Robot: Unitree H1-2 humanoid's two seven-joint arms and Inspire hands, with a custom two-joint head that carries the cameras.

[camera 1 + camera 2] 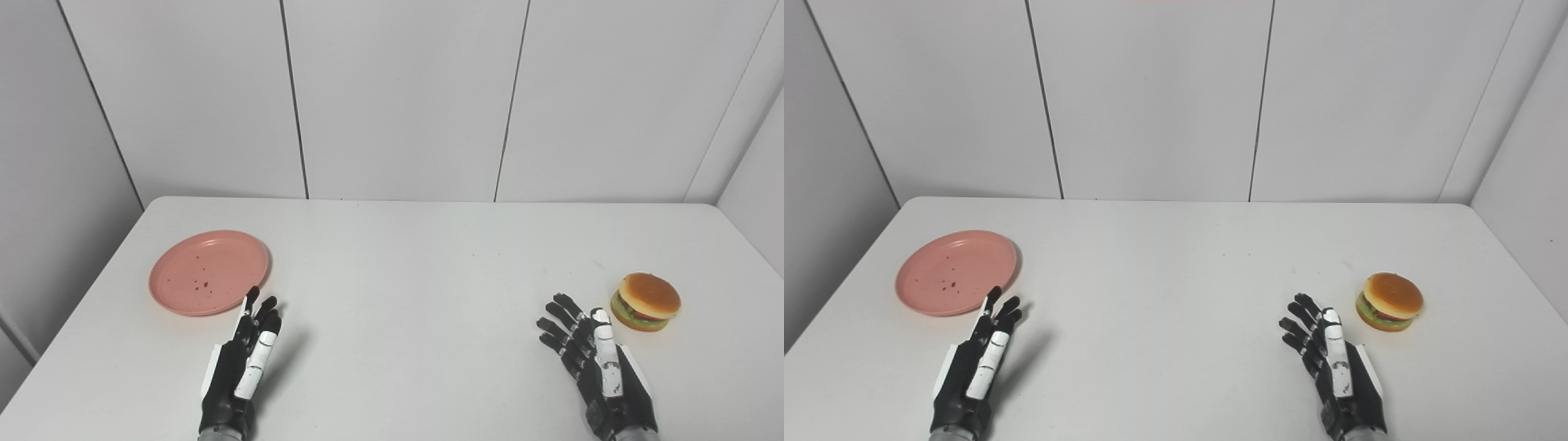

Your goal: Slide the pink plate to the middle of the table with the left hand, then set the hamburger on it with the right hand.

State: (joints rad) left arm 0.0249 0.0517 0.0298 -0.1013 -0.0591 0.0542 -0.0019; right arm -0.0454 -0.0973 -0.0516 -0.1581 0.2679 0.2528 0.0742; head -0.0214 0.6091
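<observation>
A pink plate (208, 272) lies flat on the left side of the white table (404, 269), with a few dark specks on it. My left hand (245, 361) is open and empty, fingers stretched forward, its tips just short of the plate's near right rim. A toy hamburger (646, 301) stands on the right side of the table. My right hand (591, 361) is open and empty, just left of and nearer than the hamburger, not touching it.
White wall panels (398, 98) stand close behind the table's far edge. A wall runs along the left edge and another along the right edge.
</observation>
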